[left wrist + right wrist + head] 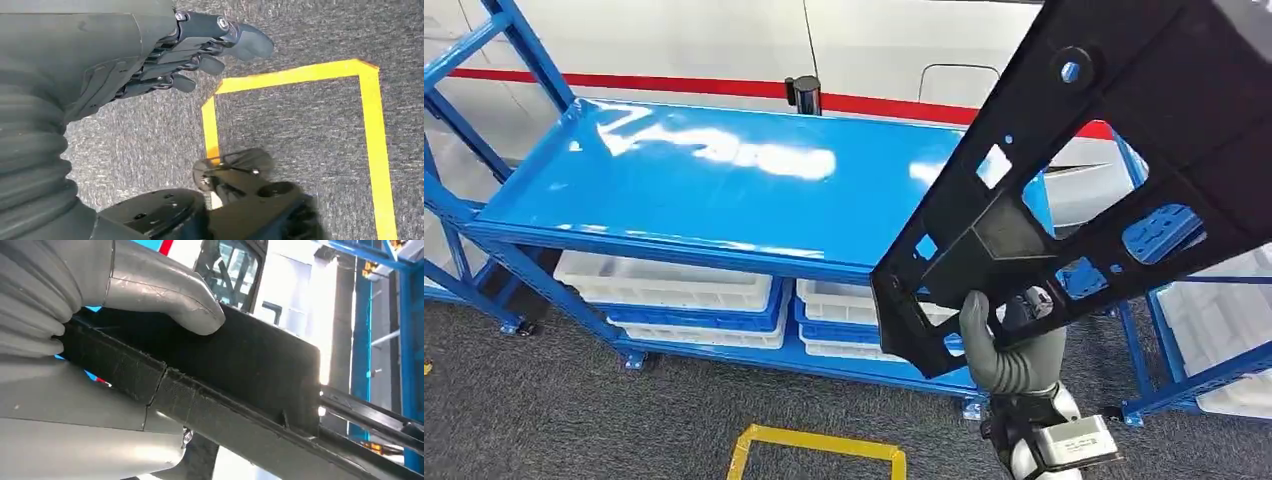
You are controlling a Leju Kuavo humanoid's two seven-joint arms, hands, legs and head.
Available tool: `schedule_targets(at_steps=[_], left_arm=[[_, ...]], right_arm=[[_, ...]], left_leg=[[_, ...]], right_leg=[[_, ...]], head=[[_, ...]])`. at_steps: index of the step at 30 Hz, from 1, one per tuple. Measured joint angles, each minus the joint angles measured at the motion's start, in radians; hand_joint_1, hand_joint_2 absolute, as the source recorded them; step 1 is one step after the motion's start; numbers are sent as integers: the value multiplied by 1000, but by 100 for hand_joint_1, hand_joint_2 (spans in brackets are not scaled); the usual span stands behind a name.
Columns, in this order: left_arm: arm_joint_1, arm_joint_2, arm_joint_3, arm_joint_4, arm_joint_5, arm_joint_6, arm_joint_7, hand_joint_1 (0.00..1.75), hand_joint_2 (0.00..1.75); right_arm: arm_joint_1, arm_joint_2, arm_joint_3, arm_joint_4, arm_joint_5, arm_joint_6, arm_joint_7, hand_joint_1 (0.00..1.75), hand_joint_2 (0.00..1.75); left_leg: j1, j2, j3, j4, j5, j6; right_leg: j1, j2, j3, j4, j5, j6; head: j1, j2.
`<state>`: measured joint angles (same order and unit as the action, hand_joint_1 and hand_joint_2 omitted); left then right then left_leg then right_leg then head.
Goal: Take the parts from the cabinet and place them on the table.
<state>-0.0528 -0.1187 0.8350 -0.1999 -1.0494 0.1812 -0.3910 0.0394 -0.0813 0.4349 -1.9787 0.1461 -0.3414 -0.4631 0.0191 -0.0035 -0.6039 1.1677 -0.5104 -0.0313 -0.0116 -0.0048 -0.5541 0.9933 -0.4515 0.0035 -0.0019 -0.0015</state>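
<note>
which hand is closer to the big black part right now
Right. The right hand grips the black part by its lower edge, in front of the blue shelf. The left hand hangs apart from it, over grey carpet beside yellow floor tape, holding nothing.

bright overhead light | glare on blue shelf top (724, 150) | backlit wrist view

No readable text in these views.
The one printed mark is a small dark marking on the silver wrist block (1074, 440) just below the right hand (1014, 350), which grips the black part (1074, 170); it is too small and blurred to make out. The yellow tape outline (819, 445) on the carpet beside that block carries no lettering.
</note>
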Motion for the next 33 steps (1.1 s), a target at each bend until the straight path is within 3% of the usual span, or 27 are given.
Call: schedule_targets(at_steps=[1, 2, 3, 5, 6, 7, 9, 12, 15, 20, 21, 23, 24, 25, 27, 28, 29, 30, 31, 33], left_arm=[[0, 1, 0, 0, 0, 0, -1, 0, 175], [-1, 1, 0, 0, 0, 0, -1, 0, 175], [0, 1, 0, 0, 0, 1, -2, 0, 175], [0, 1, 0, 0, 0, 1, -3, 0, 175], [0, 0, 0, 0, 0, 2, -3, 0, 175], [0, 1, 0, 0, 0, 3, -3, 0, 175], [1, 1, 1, 0, 0, 3, -3, 0, 175], [1, 1, 1, 0, 0, 3, -4, 0, 175], [0, 1, 4, 0, 0, 2, -4, 0, 175], [0, 1, 9, 0, 0, 3, -4, 0, 175], [0, 1, 9, 0, -2, 3, -3, 0, 175], [0, 2, 9, 0, -2, 3, -3, 0, 175], [-1, -2, 9, 0, -2, 3, -3, 0, 175], [-1, -1, 9, 0, -3, 3, -3, 0, 175], [-1, -2, 9, 0, -3, 3, -3, 0, 175], [0, -2, 9, 0, -3, 3, -3, 0, 175], [0, -2, 9, 0, -3, 3, -3, 0, 175], [0, -2, 9, 0, -3, 3, -2, 0, 175], [0, -2, 9, 0, -3, 2, -2, 0, 175], [0, -3, 9, 0, -3, 2, -2, 0, 175]], right_arm=[[0, 0, 0, 0, 0, -2, 0, 175, 175], [0, 0, 0, 0, 0, -4, 0, 175, 175], [-1, 0, 0, 0, 0, -7, 0, 175, 175], [0, 0, 1, 0, 0, -8, 0, 175, 175], [0, 0, 2, 0, 0, -8, 0, 175, 175], [0, 0, 2, 0, 0, -8, 0, 175, 175], [0, 0, 3, 0, 0, -8, 0, 175, 175], [1, 0, 4, 0, 0, -8, 0, 175, 175], [1, 0, 6, 0, 0, -8, 0, 175, 175], [1, 0, 8, 0, 1, -8, 0, 175, 175], [1, 0, 9, 0, 1, -8, 0, 175, 175], [1, 0, 9, -1, 3, -9, 0, 175, 175], [2, -2, 9, -1, 3, -9, 0, 175, 175], [1, -2, 10, -1, 3, -9, 0, 175, 175], [3, -4, 11, -1, 3, -10, -1, 175, 175], [5, -5, 11, 0, 3, -10, -1, 175, 175], [8, -6, 11, 0, 3, -10, -1, 175, 175], [9, -7, 12, 0, 3, -10, -1, 175, 175], [9, -7, 12, 0, 3, -10, 0, 175, 175], [9, -9, 12, 0, 3, -10, 0, 175, 175]], left_leg=[[3, 0, 63, -94, 25, 0], [0, -3, 95, -137, 3, 2], [-6, -5, 87, -143, 12, 11], [-9, -2, 78, -150, 14, 19], [-8, -2, 74, -154, 15, 20], [-10, -2, 71, -154, 17, 24], [-17, -2, 66, -154, 22, 32], [-23, -1, 59, -154, 29, 42], [-27, -1, 53, -153, 32, 47], [-28, 0, 51, -153, 34, 49], [-34, 0, 47, -146, 33, 53], [-30, 1, 52, -162, 44, 66], [-14, 6, 60, -179, 57, 68], [-13, 6, 59, -186, 63, 76], [-12, 9, 50, -186, 66, 76], [-12, 10, 46, -186, 68, 73], [-10, 10, 43, -185, 69, 71], [-8, 11, 41, -185, 71, 67], [-3, 11, 40, -185, 72, 63], [9, 10, 39, -178, 70, 42]], right_leg=[[0, 0, 0, 4, 1, 3], [5, 0, -7, 6, 3, 7], [8, 0, -8, 9, 7, 12], [7, 0, -15, 7, 15, 25], [9, 1, -20, 11, 9, 8], [8, 0, -23, 9, 15, 7], [7, 0, -26, 4, 23, 20], [2, 0, -32, 1, 31, 27], [-2, 0, -38, 0, 37, 35], [-2, 0, -39, 0, 39, 38], [-6, 0, -36, -8, 45, 47], [-4, 1, -35, -13, 51, 56], [-6, 1, -49, -3, 42, 53], [-3, 2, -63, 30, 15, 48], [-7, 3, -130, 183, -55, 39], [-11, 3, -165, 262, -82, 40], [-15, 3, -181, 302, -91, 47], [-20, 3, -174, 294, -86, 57], [-26, 3, -142, 239, -64, 71], [-42, -3, -32, 46, -3, 105]], head=[[0, 0], [0, 0], [2, 0], [1, 0], [3, 0], [2, 0], [2, 0], [2, 0], [2, 0], [1, 0], [1, 0], [0, 0], [1, 0], [3, 0], [6, 0], [5, 0], [5, 0], [5, 0], [5, 0], [6, 0]])
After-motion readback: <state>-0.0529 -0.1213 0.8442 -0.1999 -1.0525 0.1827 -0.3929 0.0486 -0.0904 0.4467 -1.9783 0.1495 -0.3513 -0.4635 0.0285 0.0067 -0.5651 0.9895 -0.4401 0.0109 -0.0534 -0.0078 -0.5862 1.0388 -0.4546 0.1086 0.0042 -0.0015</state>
